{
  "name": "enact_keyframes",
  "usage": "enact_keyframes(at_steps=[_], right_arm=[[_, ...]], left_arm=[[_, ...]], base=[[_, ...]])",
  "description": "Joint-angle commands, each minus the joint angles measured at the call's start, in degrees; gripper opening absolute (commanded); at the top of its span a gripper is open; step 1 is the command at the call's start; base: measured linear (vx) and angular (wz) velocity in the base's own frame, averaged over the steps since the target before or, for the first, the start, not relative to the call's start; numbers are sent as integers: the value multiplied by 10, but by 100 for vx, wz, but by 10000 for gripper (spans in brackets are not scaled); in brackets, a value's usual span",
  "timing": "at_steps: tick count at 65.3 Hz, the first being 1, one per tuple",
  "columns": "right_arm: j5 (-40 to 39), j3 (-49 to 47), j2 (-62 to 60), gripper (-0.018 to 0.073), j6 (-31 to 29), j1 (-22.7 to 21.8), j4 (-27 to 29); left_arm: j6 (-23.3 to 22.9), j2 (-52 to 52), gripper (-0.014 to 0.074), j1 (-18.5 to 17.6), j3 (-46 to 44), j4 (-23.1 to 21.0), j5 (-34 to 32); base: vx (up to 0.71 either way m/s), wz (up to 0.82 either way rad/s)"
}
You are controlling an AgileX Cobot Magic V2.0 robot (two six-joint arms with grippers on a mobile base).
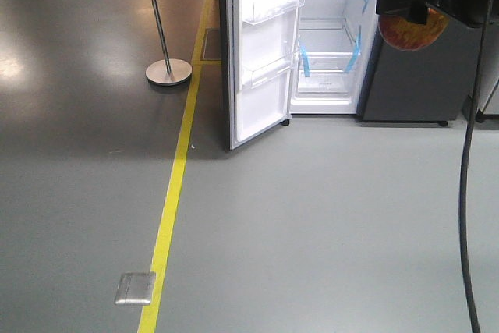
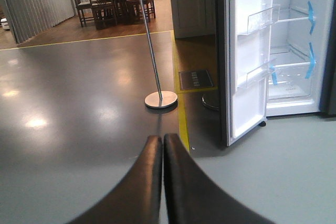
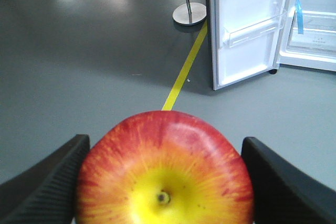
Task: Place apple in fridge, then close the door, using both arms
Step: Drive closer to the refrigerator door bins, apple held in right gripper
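R tool [image 3: 165, 148] clamps apple [image 3: 164, 177], dimpled end facing wrist cam; L tool [image 2: 163, 141] pinched closed, empty.

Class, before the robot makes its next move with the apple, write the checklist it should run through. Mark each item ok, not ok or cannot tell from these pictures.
1. Apple gripped by the right gripper, a finger on each side: ok.
2. Door open wide: ok.
3. Shelf free for the apple: ok, those in view look bare.
4. Left gripper free for the door: ok, shut on nothing.
5. Floor towards the fridge free of obstacles: ok; the pole stand sits left of the door.
6. Fridge within arm's reach: not ok, it stands well across the floor.
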Motion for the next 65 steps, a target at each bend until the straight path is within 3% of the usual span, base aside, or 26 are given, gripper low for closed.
enact_keyframes(at_steps=[1,65], right_arm=[[-35,-19,-21,175,-4,1,18],[-35,-19,-21,175,-4,1,18]], left_arm=[[-1,-10,-8,-2,9,-1,-38],[-1,-10,-8,-2,9,-1,-38]], base=[[30,-3],[25,0]])
